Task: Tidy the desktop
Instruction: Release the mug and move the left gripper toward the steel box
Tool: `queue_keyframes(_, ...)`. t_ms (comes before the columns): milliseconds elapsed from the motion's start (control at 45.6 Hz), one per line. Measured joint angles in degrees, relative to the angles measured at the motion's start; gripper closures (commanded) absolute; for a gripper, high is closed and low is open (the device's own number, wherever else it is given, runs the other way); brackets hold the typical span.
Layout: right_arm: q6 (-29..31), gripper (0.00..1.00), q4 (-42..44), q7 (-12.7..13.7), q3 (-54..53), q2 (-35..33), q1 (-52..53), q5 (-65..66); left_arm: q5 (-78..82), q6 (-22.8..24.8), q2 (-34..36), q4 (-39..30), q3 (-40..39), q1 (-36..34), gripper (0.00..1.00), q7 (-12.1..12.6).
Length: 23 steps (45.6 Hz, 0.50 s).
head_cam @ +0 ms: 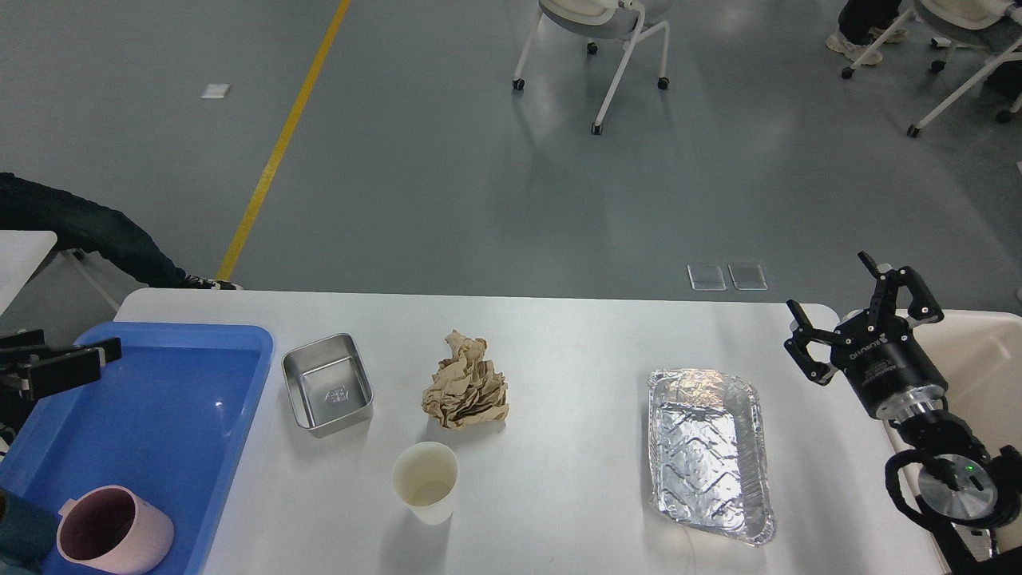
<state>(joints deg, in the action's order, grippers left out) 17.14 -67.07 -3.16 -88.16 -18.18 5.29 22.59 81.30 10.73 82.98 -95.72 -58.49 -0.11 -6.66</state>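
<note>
The white desktop (pixel 575 343) holds a small steel tray (pixel 327 385), a crumpled ball of brown paper (pixel 466 385), an empty paper cup (pixel 425 481) and a foil tray (pixel 709 453). A pink mug (pixel 112 539) stands upright in the near corner of the blue plastic tray (pixel 160 415). My left gripper (pixel 84 351) hovers over the blue tray's far left edge, open and empty, well apart from the mug. My right gripper (pixel 828 283) is open and empty above the desktop's right end, right of the foil tray.
A cream-coloured bin (pixel 986 359) stands past the desktop's right edge, under my right arm. A person's leg (pixel 88 231) and a second table's corner (pixel 20 247) are at the left. White chairs (pixel 607 32) stand far off on the grey floor.
</note>
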Motion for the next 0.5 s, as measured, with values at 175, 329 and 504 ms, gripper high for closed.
queue_keyframes(175, 0.00, 0.00, -0.20, 0.00, 0.16, 0.47, -0.01, 0.00, -4.76, 1.05, -3.49, 4.18, -0.11, -1.84, 0.03, 0.17)
queue_keyframes(329, 0.00, 0.00, -0.26, 0.00, 0.19, 0.27, -0.02, 0.00, -6.62, 4.24, -10.36, 7.92, 0.39, -5.44, 0.03, 0.70)
queue_keyframes(504, 0.00, 0.00, -0.34, 0.00, 0.23, 0.34, -0.02, 0.00, -6.84, 5.56, -21.09, 12.32, 1.01, -7.60, 0.03, 4.18)
